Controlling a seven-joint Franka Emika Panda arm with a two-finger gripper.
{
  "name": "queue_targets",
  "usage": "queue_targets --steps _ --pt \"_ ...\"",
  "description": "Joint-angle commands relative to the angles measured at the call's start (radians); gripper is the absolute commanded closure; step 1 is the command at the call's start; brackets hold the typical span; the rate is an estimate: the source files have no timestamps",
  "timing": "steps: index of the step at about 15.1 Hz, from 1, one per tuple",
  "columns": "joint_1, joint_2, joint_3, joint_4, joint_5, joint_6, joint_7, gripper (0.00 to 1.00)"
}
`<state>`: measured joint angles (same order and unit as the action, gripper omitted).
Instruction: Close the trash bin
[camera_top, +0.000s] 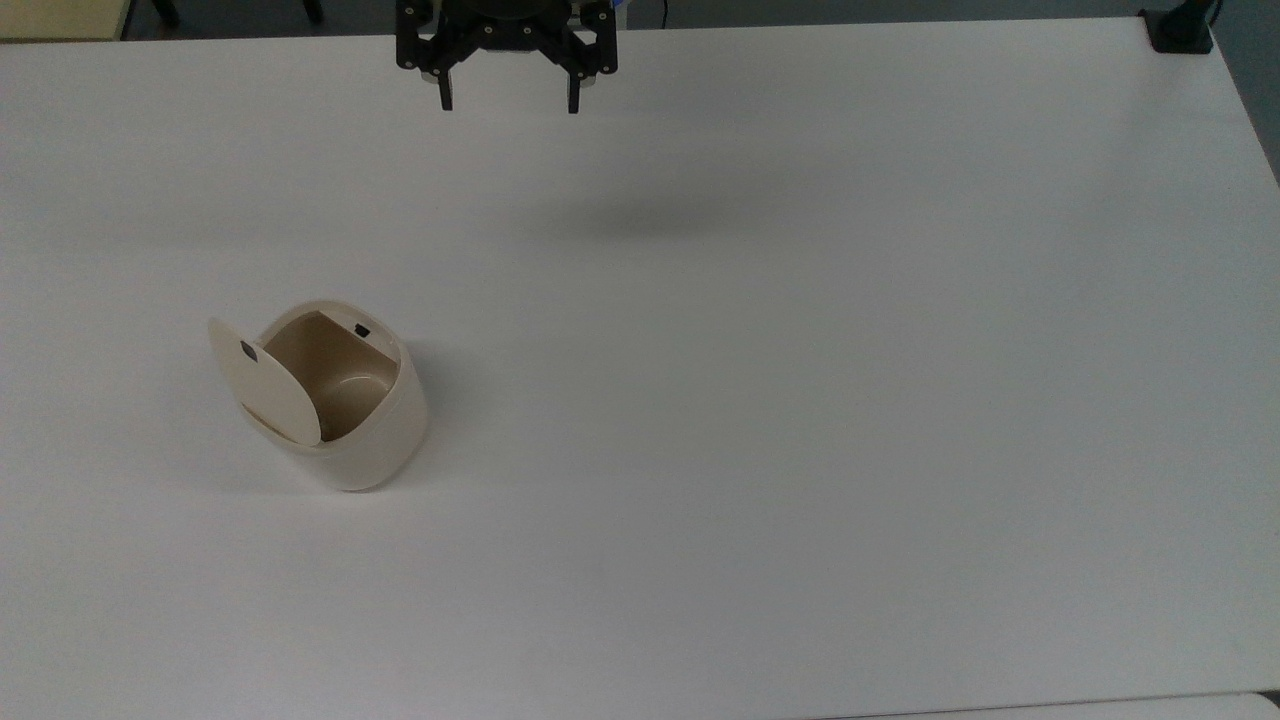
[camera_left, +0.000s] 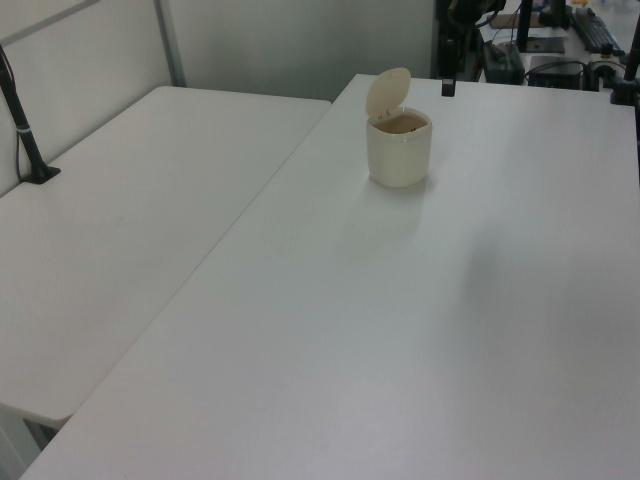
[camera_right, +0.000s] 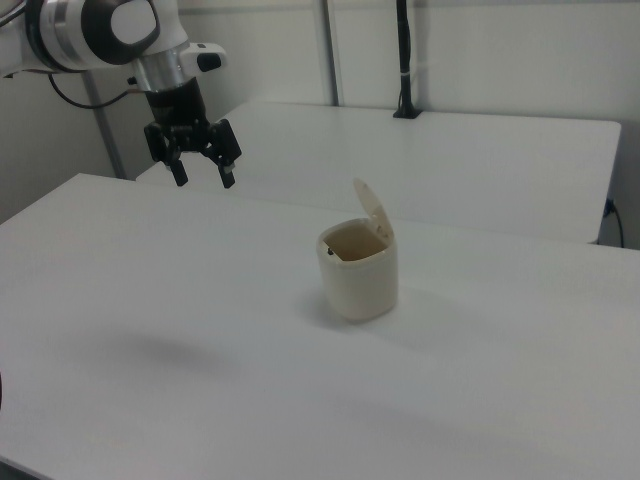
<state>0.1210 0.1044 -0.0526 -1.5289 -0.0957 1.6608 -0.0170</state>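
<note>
The cream-beige trash bin (camera_top: 350, 420) stands on the white table toward the top view's left, its tan interior showing. Its flat lid (camera_top: 262, 380) is hinged up, nearly upright, with a small black tab on it. The same bin (camera_left: 400, 148) and raised lid (camera_left: 387, 93) appear in the left view, and the bin (camera_right: 359, 268) with lid (camera_right: 372, 208) in the right view. My black gripper (camera_top: 508, 102) hangs open and empty high over the table's far edge in the top view, well apart from the bin. In the right view the gripper (camera_right: 203, 178) hovers to the bin's left.
A second white table (camera_left: 120, 220) adjoins this one on the left view's left. Black camera posts stand at table edges (camera_top: 1180, 30) (camera_left: 25, 140). Dark equipment (camera_left: 520, 50) sits beyond the far edge in the left view.
</note>
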Motion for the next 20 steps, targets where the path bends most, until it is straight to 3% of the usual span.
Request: queue_targets --steps 1,5,7,8,10,12,15,20 --pt "0.011 -0.031 -0.015 -0.027 0.007 -0.016 -0.018 0.00" --pt "0.011 -0.029 -0.015 -0.027 0.007 -0.015 -0.018 0.00" --pt "0.011 -0.028 -0.015 -0.028 0.007 -0.015 -0.020 0.08" --pt "0.011 -0.026 -0.015 -0.028 0.007 -0.016 -0.021 0.16" --pt "0.011 -0.025 -0.015 -0.028 0.007 -0.015 -0.044 0.49" --pt "0.008 -0.020 -0.016 -0.027 0.007 -0.012 -0.052 0.74" --pt "0.002 -0.015 -0.013 -0.027 0.007 -0.006 -0.052 1.00" --pt "0.002 -0.011 -0.013 -0.027 0.008 0.025 -0.035 1.00"
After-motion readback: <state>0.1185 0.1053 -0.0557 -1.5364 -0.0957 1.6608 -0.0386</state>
